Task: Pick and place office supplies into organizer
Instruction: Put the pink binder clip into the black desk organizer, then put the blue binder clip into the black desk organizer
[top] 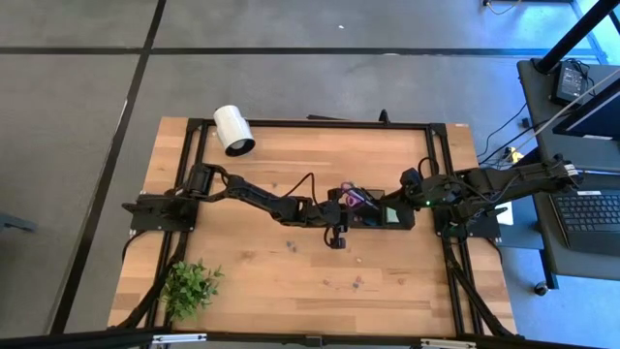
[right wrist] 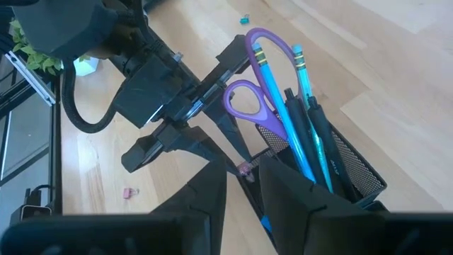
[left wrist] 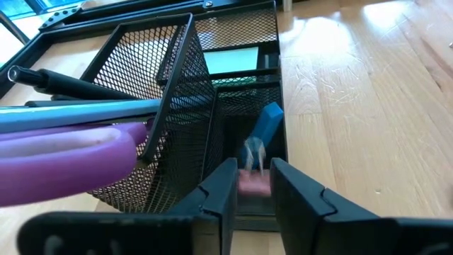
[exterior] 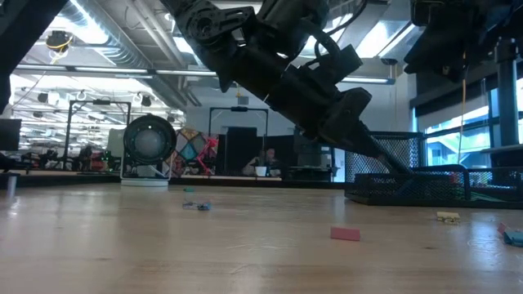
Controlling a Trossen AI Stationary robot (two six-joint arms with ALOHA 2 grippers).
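The black mesh organizer (top: 373,215) stands at mid-table. Its taller part holds the purple-handled scissors (right wrist: 248,92) and several pens (right wrist: 306,120). A green notepad (left wrist: 230,60) and a blue block (left wrist: 267,122) lie in its low compartments. My left gripper (left wrist: 255,195) reaches from the table's left over a low compartment, shut on a small pink clip (left wrist: 253,183). My right gripper (right wrist: 242,205) hovers over the organizer's right side, open and holding nothing. My left gripper pinches the small pink clip's body (left wrist: 249,184) between its two fingertips. The fingers slant downward from the table's left. The clip is lifted clear, just above the organizer's low compartment, with its pale wire part (left wrist: 253,152) sticking out ahead of the fingers.
Small loose items lie on the wood near the organizer: a pink block (exterior: 345,233), a yellow piece (exterior: 447,216), a blue piece (exterior: 513,237), clips (exterior: 196,206), a pink clip (right wrist: 129,192). A white cylinder (top: 232,129) lies at the far left, a potted plant (top: 191,284) at the near left.
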